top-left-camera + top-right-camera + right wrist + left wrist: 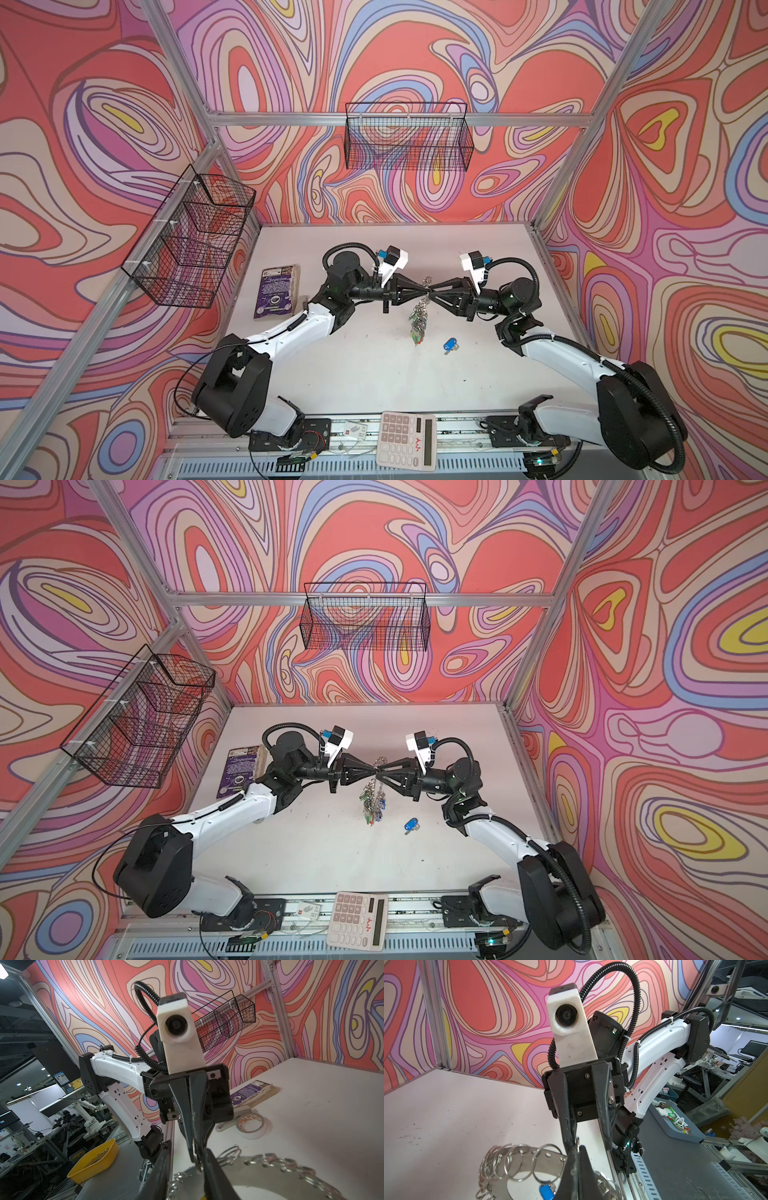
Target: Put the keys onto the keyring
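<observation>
The keyring (pixel 529 1160) is a flat grey metal disc with small split rings along its rim, held up above the table between both arms. My left gripper (pixel 423 293) (pixel 578 1148) is shut on its rim, pinching a small split ring (pixel 195 1159) at its tips. My right gripper (pixel 433 293) (pixel 186 1153) faces it tip to tip, jaws apart, one finger (pixel 214 1178) beside that split ring. A bunch of keys (pixel 419 324) (pixel 374 806) with coloured tags hangs below the keyring. One blue-tagged key (pixel 449 345) (pixel 411 825) (pixel 546 1190) lies on the table.
A purple book (pixel 276 293) lies at the table's left, with a tape roll (pixel 251 1125) near it. A calculator (pixel 407 440) sits on the front rail. Wire baskets (pixel 409 137) (pixel 191 241) hang on the walls. A yellow bin (pixel 95 1159) and a grey tray (pixel 679 1124) stand off the table.
</observation>
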Robot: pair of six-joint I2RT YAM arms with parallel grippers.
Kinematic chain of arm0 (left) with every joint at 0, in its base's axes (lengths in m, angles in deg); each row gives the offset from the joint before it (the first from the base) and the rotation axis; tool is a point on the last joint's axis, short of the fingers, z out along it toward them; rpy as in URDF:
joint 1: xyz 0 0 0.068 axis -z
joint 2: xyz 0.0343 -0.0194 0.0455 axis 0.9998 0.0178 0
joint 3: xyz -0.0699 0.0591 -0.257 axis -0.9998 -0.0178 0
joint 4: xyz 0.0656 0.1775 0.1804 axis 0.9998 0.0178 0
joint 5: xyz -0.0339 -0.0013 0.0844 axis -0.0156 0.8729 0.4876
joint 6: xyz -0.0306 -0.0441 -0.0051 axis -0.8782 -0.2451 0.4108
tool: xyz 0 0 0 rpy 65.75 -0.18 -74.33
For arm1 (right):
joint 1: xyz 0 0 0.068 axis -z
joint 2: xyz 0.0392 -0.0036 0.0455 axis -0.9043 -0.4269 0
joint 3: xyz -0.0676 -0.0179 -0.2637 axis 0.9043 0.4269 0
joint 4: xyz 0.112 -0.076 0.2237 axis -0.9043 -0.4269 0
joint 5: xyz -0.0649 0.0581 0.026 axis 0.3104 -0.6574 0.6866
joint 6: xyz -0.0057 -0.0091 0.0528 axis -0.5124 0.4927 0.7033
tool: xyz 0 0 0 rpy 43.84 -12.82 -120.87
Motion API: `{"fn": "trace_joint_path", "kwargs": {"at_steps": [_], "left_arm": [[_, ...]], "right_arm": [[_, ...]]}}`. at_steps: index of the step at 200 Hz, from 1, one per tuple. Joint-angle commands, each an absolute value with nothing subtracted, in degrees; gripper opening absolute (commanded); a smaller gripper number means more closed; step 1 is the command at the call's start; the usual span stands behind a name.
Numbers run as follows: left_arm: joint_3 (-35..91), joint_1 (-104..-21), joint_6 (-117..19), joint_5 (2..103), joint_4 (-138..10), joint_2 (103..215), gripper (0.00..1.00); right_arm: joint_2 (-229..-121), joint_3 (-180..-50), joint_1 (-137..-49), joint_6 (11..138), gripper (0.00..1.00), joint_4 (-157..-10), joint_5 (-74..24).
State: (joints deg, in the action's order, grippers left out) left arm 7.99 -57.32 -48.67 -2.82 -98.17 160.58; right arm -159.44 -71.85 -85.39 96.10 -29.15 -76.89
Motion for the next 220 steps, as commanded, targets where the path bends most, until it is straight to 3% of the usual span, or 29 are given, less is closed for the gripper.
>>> {"fn": "trace_joint_path", "kwargs": {"at_steps": [1, 45, 71, 106, 130, 148, 220], "left_arm": [[9.92, -57.25, -50.79, -3.99, -105.34, 161.07, 0.0], [9.94, -57.25, -50.82, -4.11, -104.89, 161.23, 0.0], [10.14, -57.25, -50.85, -4.13, -104.58, 161.34, 0.0], [10.6, -57.25, -49.33, -3.05, -100.01, 160.46, 0.0], [10.67, -57.25, -44.68, -1.26, -91.23, 158.11, 0.0], [10.58, -57.34, -41.01, 0.01, -84.66, 156.23, 0.06], [12.34, -58.47, -36.76, 0.24, -75.49, 155.37, 0.18]], "right_arm": [[-160.54, -73.07, -86.48, 94.88, 0.25, -29.97, -76.8], [-160.64, -72.8, -87.0, 94.04, 0.15, -30.7, -76.18], [-160.66, -72.96, -87.35, 93.42, 0.0, -31.5, -76.09], [-158.88, -73.12, -87.6, 91.57, 0.0, -33.75, -74.84], [-155.03, -73.88, -87.97, 83.35, 0.0, -45.02, -69.36], [-152.66, -75.08, -88.88, 78.24, 0.0, -51.74, -65.17], [-149.79, -70.52, -89.03, 72.64, 0.0, -43.71, -62.28]]}}
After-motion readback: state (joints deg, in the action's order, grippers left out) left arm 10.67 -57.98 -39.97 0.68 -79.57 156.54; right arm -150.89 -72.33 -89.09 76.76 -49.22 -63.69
